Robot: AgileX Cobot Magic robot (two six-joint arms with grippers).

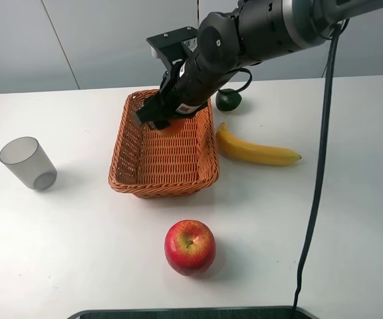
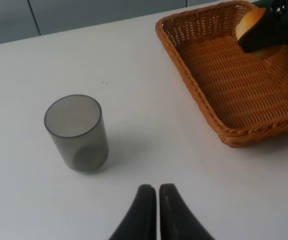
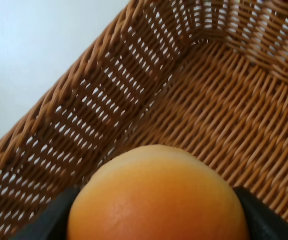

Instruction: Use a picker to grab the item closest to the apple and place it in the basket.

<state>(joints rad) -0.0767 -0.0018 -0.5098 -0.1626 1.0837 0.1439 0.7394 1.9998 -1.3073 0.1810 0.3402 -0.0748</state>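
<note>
My right gripper [image 1: 167, 123] is shut on the round orange fruit [image 3: 156, 197], holding it inside the wicker basket [image 1: 126, 149] near its far end, close above the woven floor. In the left wrist view the orange fruit [image 2: 249, 25] shows partly behind the black fingers [image 2: 271, 30]. The red apple [image 1: 189, 246] sits on the table in front of the basket. Over the table near the grey cup, my left gripper [image 2: 157, 192] hangs shut and empty; the exterior view does not show it.
A grey translucent cup [image 1: 27, 163] stands upright left of the basket. A banana [image 1: 255, 149] lies right of the basket, with a small dark green fruit [image 1: 229, 100] behind it. The right arm's cable [image 1: 318, 173] hangs down over the table's right side.
</note>
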